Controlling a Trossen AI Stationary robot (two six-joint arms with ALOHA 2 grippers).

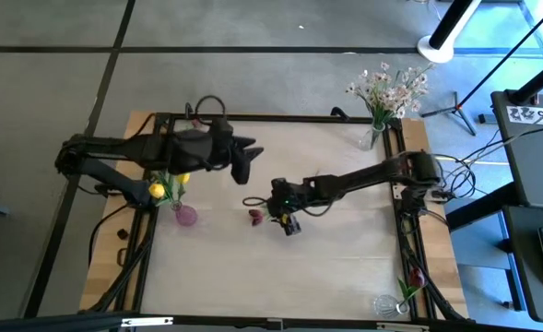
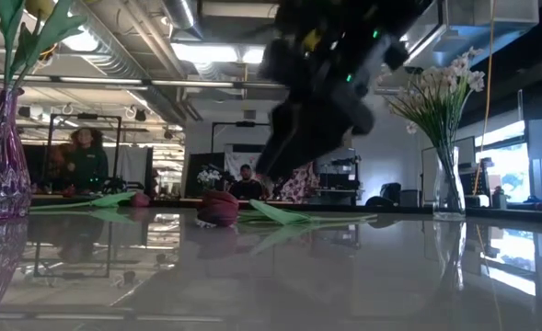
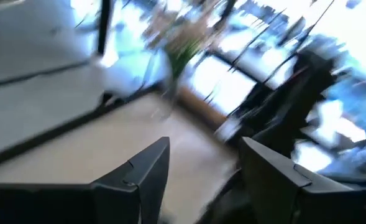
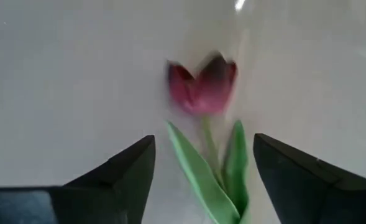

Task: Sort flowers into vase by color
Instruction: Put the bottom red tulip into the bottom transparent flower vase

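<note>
A dark red tulip (image 1: 255, 217) with a green stem and leaves lies flat on the table near its middle. It also shows in the right wrist view (image 4: 201, 87) and in the low view (image 2: 218, 207). My right gripper (image 1: 288, 221) is open just above it. Its fingers stand on either side of the stem and leaves (image 4: 210, 155) and touch nothing. My left gripper (image 1: 243, 166) is open and empty, held above the table's far left part. It also shows in the left wrist view (image 3: 204, 168). Yellow tulips (image 1: 160, 189) stand in a purple vase (image 1: 186, 215).
A clear vase (image 1: 372, 134) with white-pink blossoms (image 1: 388, 88) stands at the far right corner. Another clear vase (image 1: 386, 304) with a dark red tulip (image 1: 415, 277) stands at the near right corner. Dark frame rails (image 1: 271, 117) run along the table's edges. People show in the room behind (image 2: 85, 158).
</note>
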